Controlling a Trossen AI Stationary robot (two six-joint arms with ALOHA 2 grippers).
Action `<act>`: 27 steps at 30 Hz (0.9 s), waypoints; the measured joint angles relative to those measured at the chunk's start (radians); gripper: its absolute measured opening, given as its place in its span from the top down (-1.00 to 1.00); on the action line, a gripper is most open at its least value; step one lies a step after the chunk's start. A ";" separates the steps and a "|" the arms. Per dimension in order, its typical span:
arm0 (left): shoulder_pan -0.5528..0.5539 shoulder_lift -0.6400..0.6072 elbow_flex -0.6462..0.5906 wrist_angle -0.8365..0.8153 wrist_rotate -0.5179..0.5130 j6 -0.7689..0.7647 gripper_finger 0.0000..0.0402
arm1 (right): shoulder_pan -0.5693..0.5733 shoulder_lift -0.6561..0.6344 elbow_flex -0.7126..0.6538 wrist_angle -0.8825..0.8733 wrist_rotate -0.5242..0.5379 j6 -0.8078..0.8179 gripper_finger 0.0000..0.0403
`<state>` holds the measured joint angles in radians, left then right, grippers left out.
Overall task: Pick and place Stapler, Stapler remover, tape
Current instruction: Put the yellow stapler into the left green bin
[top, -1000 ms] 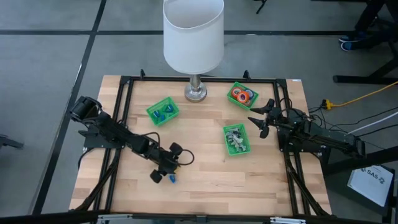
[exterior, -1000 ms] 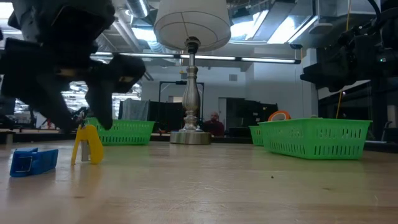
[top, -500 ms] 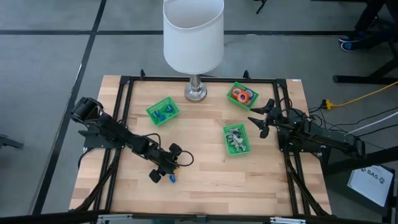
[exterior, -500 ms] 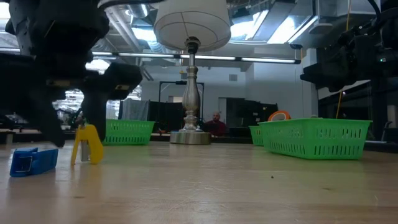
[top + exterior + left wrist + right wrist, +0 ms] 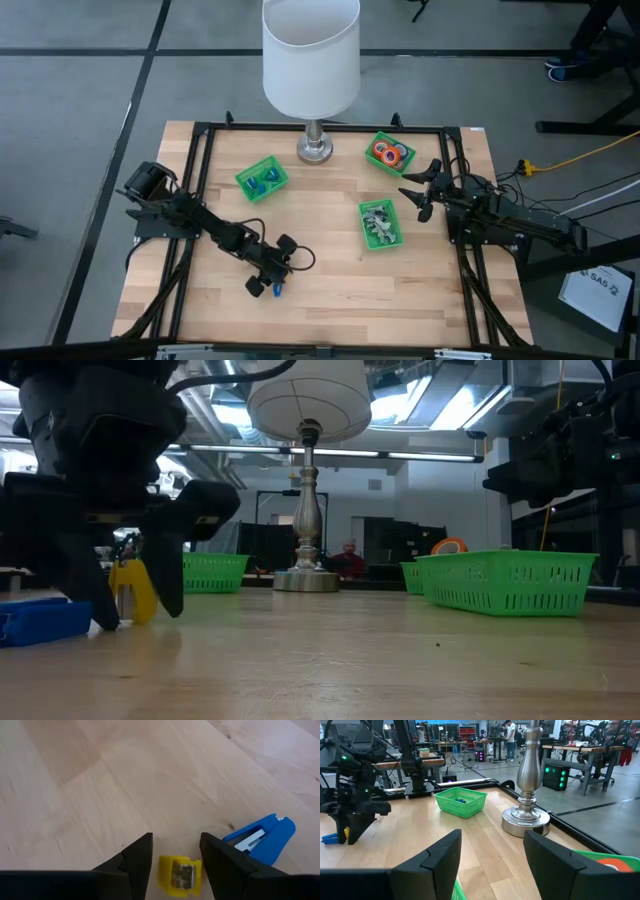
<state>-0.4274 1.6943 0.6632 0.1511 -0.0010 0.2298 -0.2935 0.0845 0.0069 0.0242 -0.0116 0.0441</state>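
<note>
Left claw: lowered onto the worktop since a second ago, fingers now straddling the yellow stapler with a gap either side; jaws still part open, not closed on it. Judged: the grasp is about to be made, nothing lifted yet.

Blue stapler: one, lying just beside the yellow one, nudged slightly.

Right claw: unchanged, spread wide and empty, waiting between the two right-hand bins.

Count:
- Loose staplers on worktop: two, one yellow, one blue.
- Green bins: three. Left bin holds small blue pieces, number unclear.
- Far right bin holds the tape, several rolls, exact count unclear.
- Near right bin holds grey staple removers, uncounted.
- Lamp: one.
</note>
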 joint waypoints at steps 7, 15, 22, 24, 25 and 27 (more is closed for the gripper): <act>0.000 0.000 0.001 -0.018 0.002 -0.036 0.39 | 0.000 0.000 0.000 0.000 0.000 0.000 -0.09; 0.016 -0.011 -0.001 -0.041 0.003 -0.049 0.67 | 0.000 0.000 0.000 0.000 0.000 0.000 -0.09; 0.107 -0.098 -0.008 -0.109 -0.077 -0.029 0.68 | 0.000 0.000 0.000 0.000 0.000 0.000 -0.09; 0.148 -0.144 -0.005 -0.147 -0.128 -0.018 0.67 | 0.000 0.000 0.000 0.000 0.000 0.000 -0.09; 0.170 -0.166 -0.005 -0.182 -0.152 -0.014 0.67 | 0.000 0.000 0.000 0.000 0.000 0.000 -0.09; 0.219 -0.213 -0.006 -0.239 -0.189 -0.007 0.68 | 0.000 0.000 0.000 0.000 0.000 0.000 -0.09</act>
<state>-0.2088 1.4817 0.6575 -0.0878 -0.1903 0.2230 -0.2935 0.0845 0.0071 0.0242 -0.0116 0.0441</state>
